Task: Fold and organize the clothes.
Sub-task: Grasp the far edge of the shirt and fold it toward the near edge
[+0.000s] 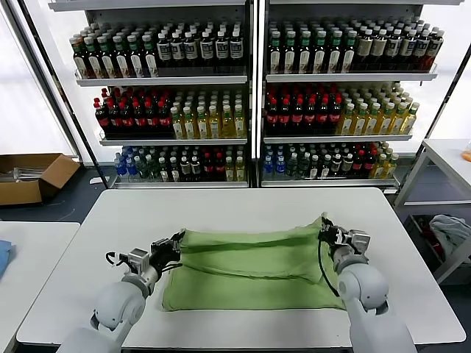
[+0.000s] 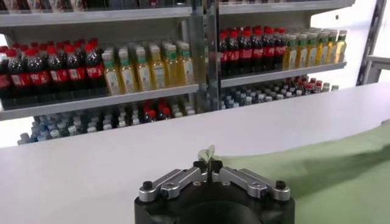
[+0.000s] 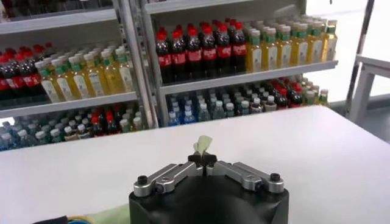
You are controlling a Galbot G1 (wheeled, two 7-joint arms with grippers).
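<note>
Green soft cloth, the polo shirt (image 1: 254, 268), lies spread across the bench's (image 1: 221, 209) near half. Left pincer (image 1: 175, 245) is clamped on the shirt's left edge; right pincer (image 1: 328, 232) is clamped on its right edge, each pinching only a small tuft. Risk: uneven pull could slip a tuft free, leaving the fold skewed or bunched.

Soft matt green cloth, gently creased: polo shirt (image 1: 250, 265). Smooth matt white worktop (image 1: 221, 209). Brushed silvery metal links on black matt housing: left tool (image 2: 208, 165), right tool (image 3: 205, 159). Glossy plastic bottles (image 1: 221, 110) at twelve o'clock. Matt brown cardboard box (image 1: 33, 176).
</note>
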